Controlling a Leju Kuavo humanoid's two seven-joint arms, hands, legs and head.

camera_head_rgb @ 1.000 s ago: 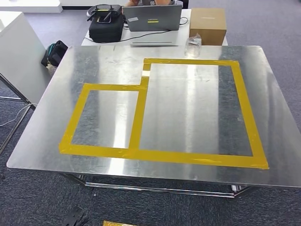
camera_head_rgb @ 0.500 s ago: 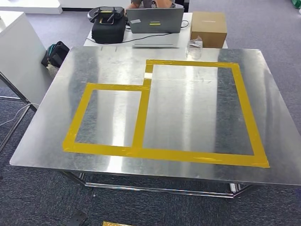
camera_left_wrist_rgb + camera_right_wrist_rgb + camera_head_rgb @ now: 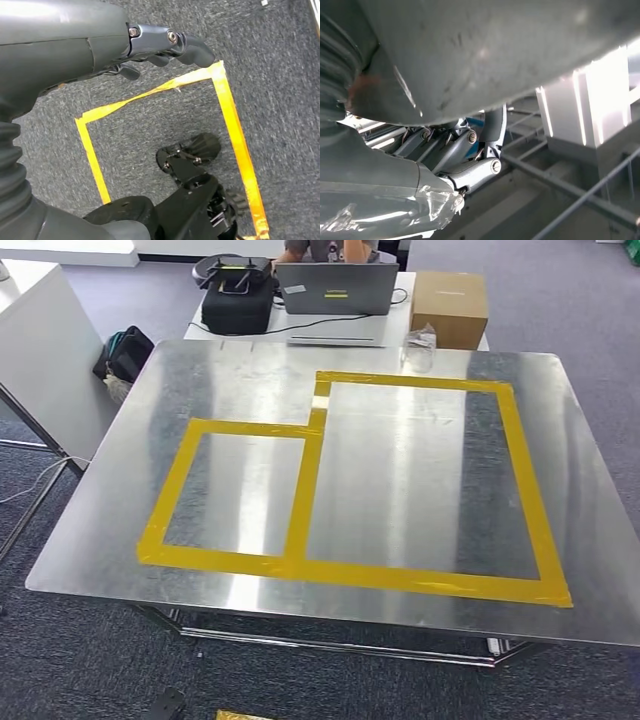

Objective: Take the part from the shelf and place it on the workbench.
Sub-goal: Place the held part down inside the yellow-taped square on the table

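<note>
Fingers of the left hand (image 3: 162, 45) stretched apart over grey carpet (image 3: 279, 75) and a taped yellow square (image 3: 234, 130), arm hanging, nothing held. Right hand (image 3: 467, 155) curled up beneath a broad, blurred grey surface (image 3: 490, 50) close to the lens; whether that is the part, and whether the hand holds anything, impossible to tell. Ahead, steel table (image 3: 226, 370) with yellow-taped bays (image 3: 302, 500), no part on it yet.
</note>
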